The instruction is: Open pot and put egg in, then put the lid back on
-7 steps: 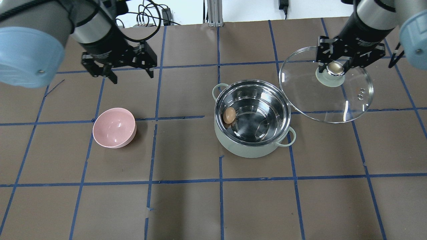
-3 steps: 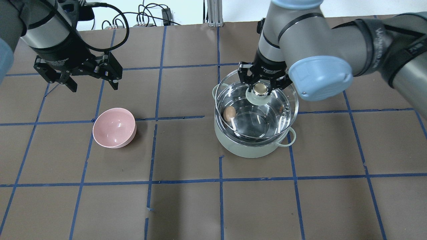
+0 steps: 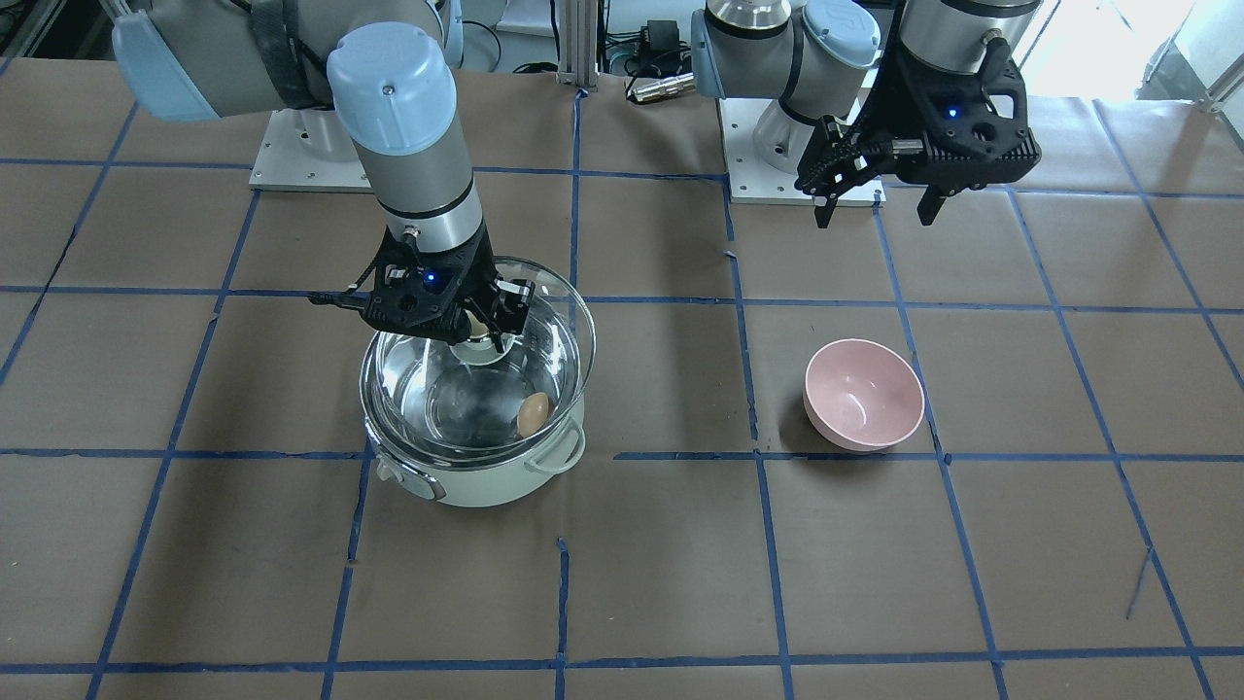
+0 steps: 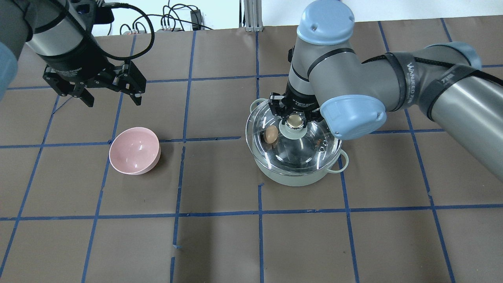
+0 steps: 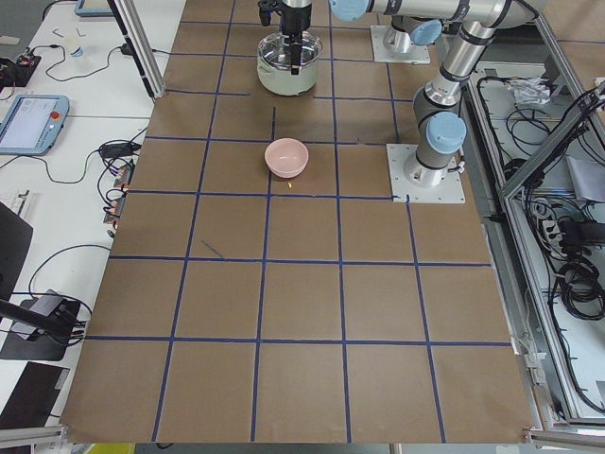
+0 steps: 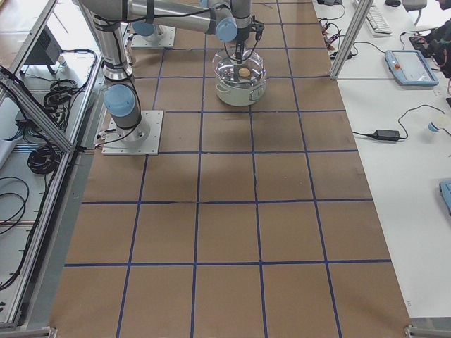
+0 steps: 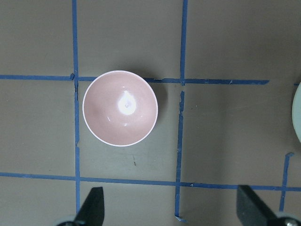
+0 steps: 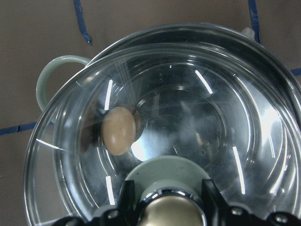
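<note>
The mint-green pot [image 4: 298,179] stands mid-table, also in the front view [image 3: 476,486]. The brown egg [image 4: 270,135] lies inside it against the wall; it also shows in the front view [image 3: 532,415] and through the glass in the right wrist view [image 8: 119,130]. My right gripper [image 4: 292,120] is shut on the knob of the glass lid [image 4: 314,151] and holds it level over the pot's mouth, slightly off-centre. I cannot tell if the lid touches the rim. My left gripper [image 4: 110,94] is open and empty, high above the table behind the pink bowl.
A pink bowl [image 4: 134,150] stands left of the pot, empty; it shows in the left wrist view [image 7: 120,108] and the front view [image 3: 863,394]. The brown table is marked with a blue tape grid. The right arm's elbow reaches over the table's right half.
My right gripper has carried the lid from the right of the pot to over its mouth and lowered it. My left gripper has moved left, away from the pot.
</note>
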Tool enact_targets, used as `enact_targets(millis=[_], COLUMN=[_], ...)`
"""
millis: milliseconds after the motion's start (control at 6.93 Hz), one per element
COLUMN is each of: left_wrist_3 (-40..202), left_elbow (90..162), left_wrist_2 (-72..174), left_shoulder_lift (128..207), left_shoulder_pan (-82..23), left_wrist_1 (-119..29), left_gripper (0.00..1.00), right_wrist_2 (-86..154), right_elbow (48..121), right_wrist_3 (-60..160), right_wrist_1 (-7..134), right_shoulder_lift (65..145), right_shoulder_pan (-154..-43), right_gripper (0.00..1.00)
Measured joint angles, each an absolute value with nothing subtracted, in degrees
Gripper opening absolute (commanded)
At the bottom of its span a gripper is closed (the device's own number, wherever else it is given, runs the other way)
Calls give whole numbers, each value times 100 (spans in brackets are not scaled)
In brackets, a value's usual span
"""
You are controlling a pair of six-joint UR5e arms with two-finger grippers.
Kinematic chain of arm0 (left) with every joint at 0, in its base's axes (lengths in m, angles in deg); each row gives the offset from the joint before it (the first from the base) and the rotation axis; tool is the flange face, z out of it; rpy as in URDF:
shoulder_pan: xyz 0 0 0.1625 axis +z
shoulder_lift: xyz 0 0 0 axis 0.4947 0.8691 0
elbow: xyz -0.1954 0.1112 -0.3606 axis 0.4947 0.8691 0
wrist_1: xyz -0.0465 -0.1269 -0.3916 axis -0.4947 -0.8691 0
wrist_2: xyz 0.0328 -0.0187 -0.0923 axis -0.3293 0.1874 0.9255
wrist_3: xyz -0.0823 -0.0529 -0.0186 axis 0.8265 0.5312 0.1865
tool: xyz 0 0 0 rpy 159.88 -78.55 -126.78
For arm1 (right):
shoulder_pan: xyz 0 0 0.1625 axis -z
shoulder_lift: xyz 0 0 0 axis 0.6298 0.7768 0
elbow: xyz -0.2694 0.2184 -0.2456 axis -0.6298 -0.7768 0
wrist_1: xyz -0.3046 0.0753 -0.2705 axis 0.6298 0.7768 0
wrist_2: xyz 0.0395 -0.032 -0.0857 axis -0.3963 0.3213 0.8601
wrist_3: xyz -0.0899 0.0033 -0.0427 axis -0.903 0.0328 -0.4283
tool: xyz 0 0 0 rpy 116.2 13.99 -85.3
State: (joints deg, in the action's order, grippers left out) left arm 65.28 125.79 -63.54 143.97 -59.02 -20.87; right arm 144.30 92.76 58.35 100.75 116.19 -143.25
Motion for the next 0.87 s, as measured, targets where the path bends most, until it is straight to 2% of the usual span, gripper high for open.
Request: enact_targets(millis=[866], left_wrist_3=[6348], left_elbow=[12238], left_wrist_2=[-6033], left_shoulder_lift=[14565], left_shoulder_pan=[-5708], left_wrist_1=[-2339], left_gripper=[100], right_wrist_2=[14437], right_elbow=[9324], right_wrist_3=[5564], right_wrist_1=[10195], right_shoulder_lift=[11670], right_shoulder_pan=[-14133], right_gripper=[32])
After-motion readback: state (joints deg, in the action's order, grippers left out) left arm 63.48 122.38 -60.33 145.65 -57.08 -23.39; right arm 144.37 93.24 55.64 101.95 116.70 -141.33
